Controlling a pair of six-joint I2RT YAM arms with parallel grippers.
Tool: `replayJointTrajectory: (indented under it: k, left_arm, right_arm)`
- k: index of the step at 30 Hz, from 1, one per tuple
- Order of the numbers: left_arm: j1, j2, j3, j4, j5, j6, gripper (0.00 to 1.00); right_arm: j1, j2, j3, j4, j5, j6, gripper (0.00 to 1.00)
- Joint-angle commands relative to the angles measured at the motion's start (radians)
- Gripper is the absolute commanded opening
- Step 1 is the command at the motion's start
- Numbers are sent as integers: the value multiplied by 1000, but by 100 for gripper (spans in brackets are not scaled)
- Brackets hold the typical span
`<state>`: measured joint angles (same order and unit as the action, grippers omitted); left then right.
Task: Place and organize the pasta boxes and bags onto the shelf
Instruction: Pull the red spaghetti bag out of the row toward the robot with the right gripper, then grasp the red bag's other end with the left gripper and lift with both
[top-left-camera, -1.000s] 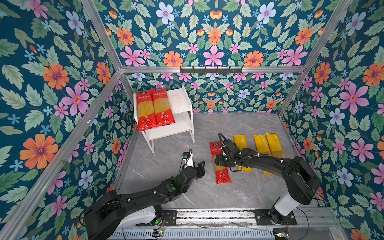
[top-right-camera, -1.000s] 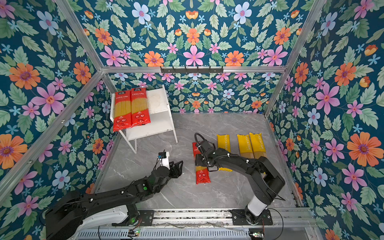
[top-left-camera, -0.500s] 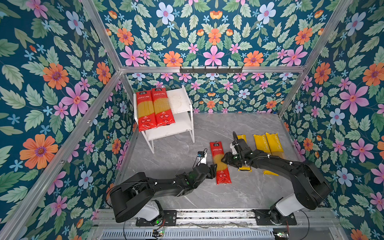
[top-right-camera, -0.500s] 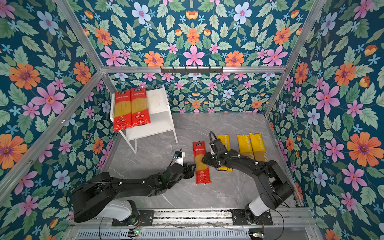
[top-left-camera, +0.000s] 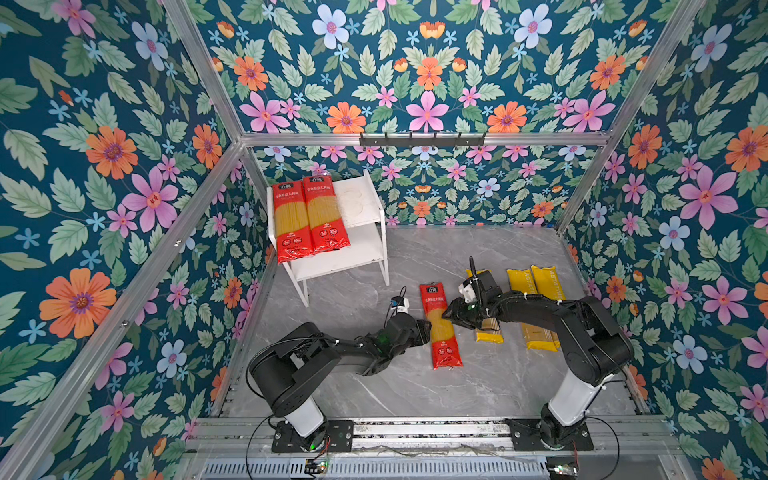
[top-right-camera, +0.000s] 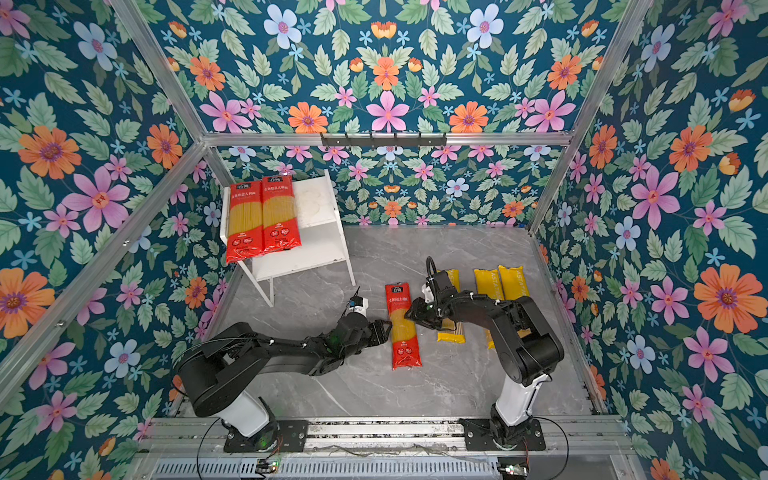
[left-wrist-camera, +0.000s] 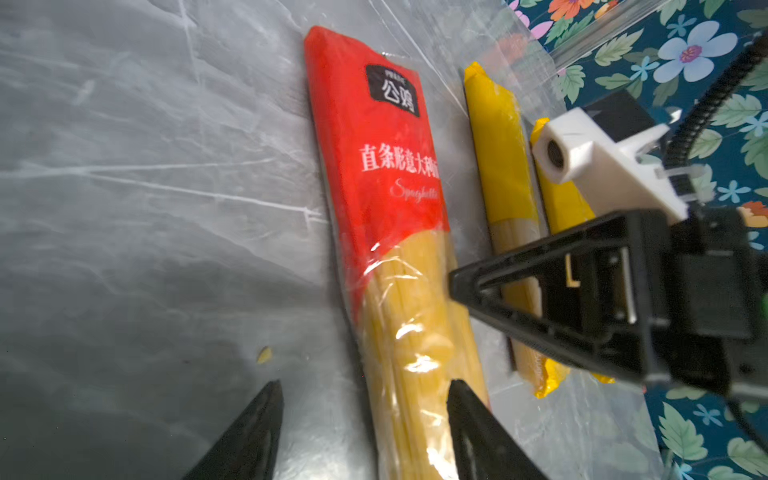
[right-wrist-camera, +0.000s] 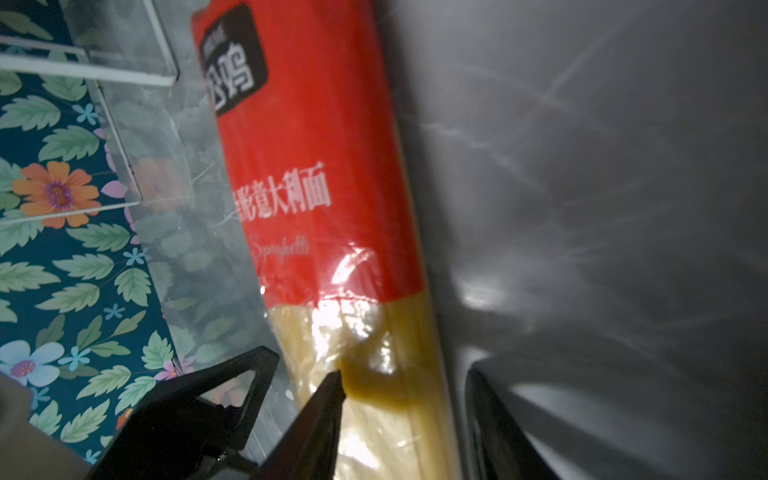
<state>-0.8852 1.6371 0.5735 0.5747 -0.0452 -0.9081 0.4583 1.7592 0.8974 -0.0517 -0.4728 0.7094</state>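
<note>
Far left I see the shelf (top-left-camera: 357, 253). Two red bags (top-left-camera: 291, 220) lie side by side on its top board, long axes near-far, near ends overhanging; the board's right part is bare. The left gripper (top-left-camera: 424, 330) sits low at the floor bag's left edge, jaws apart, holding nothing. The third red bag (top-left-camera: 441, 332) lies flat mid-floor, long axis near-far, label end far. The right gripper (top-left-camera: 448, 312) is astride its right edge; I cannot tell if it pinches. The yellow bags (top-left-camera: 521, 286) lie parallel, right.
</note>
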Motion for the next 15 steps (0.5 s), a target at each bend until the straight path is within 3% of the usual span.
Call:
replayJointTrajectory:
  k: [1, 4, 9, 15]
  left_arm:
    - [40, -5, -8, -31, 32, 19, 65]
    - [69, -38, -48, -15, 47, 28, 65]
    - [69, -46, -62, 4, 66, 50, 64]
    - [67, 20, -60, 38, 94, 27, 59]
  right_arm:
    - [54, -5, -42, 92, -48, 106, 45]
    - [74, -43, -77, 156, -114, 161, 44]
    - [21, -59, -69, 98, -84, 126, 55]
    - [23, -11, -73, 136, -30, 153, 55]
